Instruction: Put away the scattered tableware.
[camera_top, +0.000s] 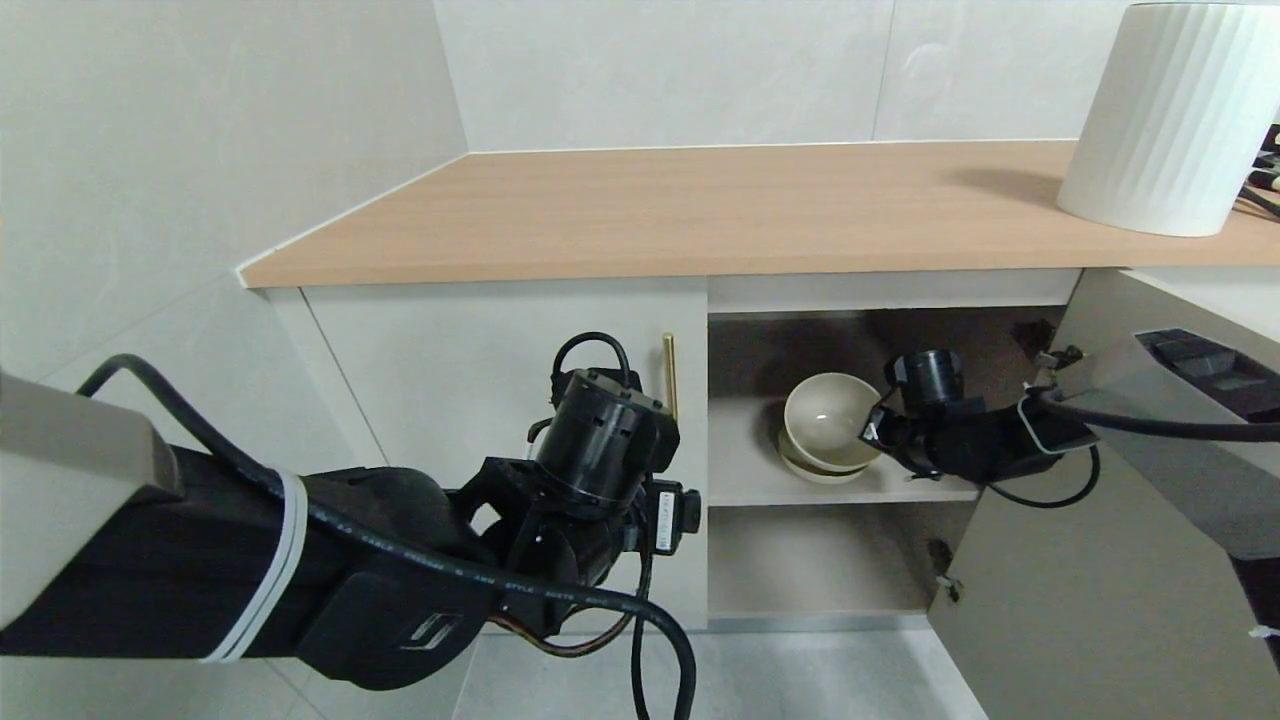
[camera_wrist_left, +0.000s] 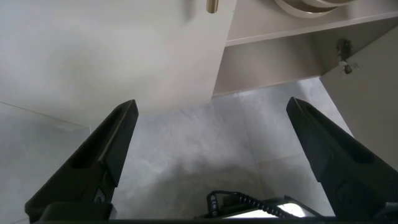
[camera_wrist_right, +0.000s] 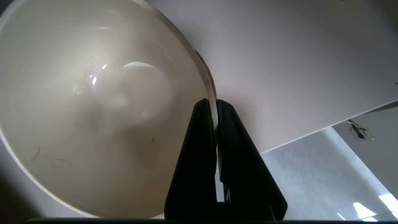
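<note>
L tool (camera_wrist_left: 211, 106) gapes wide, empty, low before the shut pale cupboard door (camera_top: 480, 380). R tool (camera_wrist_right: 216, 106) pinches the rim of the glossy cream ceramic bowl (camera_top: 825, 420), tilted atop a like dish (camera_top: 812, 470) on the cupboard's upper shelf (camera_top: 745, 485). Prob. nearly stowed; release pending.

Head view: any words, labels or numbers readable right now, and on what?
Black cable: white lettering along it, too small to read.
White sticker near it: print too blurred to read.
Bowl, cupboard door, counter: no writing.
</note>
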